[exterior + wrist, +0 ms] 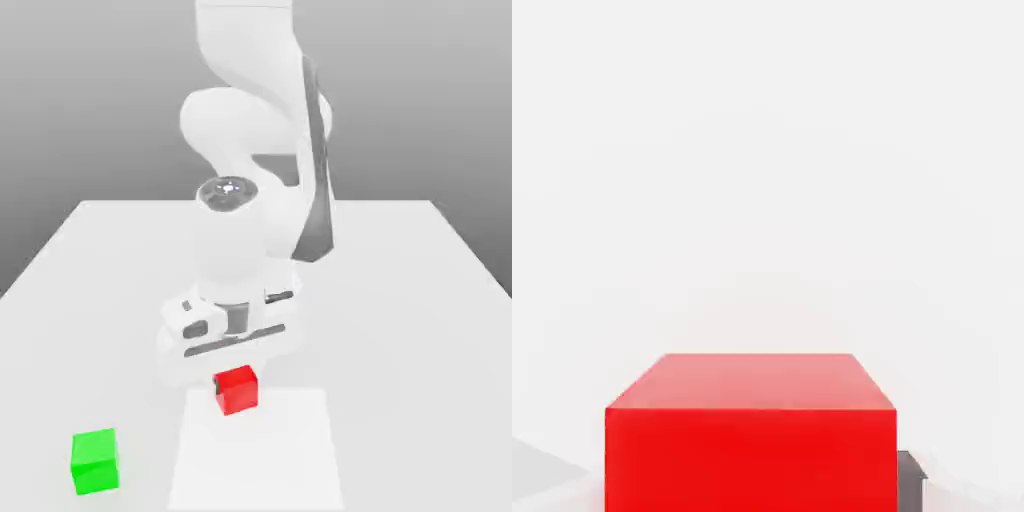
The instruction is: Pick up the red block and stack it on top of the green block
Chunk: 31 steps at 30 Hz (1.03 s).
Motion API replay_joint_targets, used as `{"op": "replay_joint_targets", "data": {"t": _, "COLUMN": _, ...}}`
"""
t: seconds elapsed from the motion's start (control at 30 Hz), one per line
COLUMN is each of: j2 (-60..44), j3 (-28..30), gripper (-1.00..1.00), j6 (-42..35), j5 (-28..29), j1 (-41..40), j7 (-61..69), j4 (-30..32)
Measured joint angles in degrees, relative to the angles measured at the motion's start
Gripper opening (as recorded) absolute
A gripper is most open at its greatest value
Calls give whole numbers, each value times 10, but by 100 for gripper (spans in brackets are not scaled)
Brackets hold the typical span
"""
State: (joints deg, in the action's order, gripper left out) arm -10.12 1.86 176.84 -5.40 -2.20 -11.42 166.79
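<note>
The red block (237,390) sits directly under the white hand of the arm, near the table's front. My gripper (236,384) is down over it and shut on it, with a dark fingertip (216,382) showing against the block's side toward the exterior view's left. In the hand view the red block (750,440) looms close, with a dark finger (910,482) pressed at its side. The green block (96,461) stands alone on the table, toward the exterior view's left and nearer the front than the red one, well apart from the gripper.
The white table (420,300) stretches wide around both blocks. A brighter white rectangular patch (260,455) lies on the table in front of the red block. The arm's bulky body (255,150) rises behind the hand.
</note>
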Motion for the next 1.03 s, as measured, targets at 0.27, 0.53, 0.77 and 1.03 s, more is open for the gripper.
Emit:
{"op": "replay_joint_targets", "data": {"t": 0.27, "j2": 136, "j3": 24, "gripper": -100, "j6": -116, "j5": 62, "j1": 5, "j7": -44, "j4": 19}}
{"op": "replay_joint_targets", "data": {"t": 0.53, "j2": 109, "j3": 55, "gripper": -100, "j6": -211, "j5": 17, "j1": -44, "j7": -148, "j4": -103}}
{"op": "replay_joint_targets", "data": {"t": 0.77, "j2": 31, "j3": 91, "gripper": -100, "j6": -276, "j5": 20, "j1": -97, "j7": -298, "j4": -243}}
{"op": "replay_joint_targets", "data": {"t": 1.03, "j2": -61, "j3": 74, "gripper": 100, "j6": -205, "j5": -11, "j1": -115, "j7": -292, "j4": -263}}
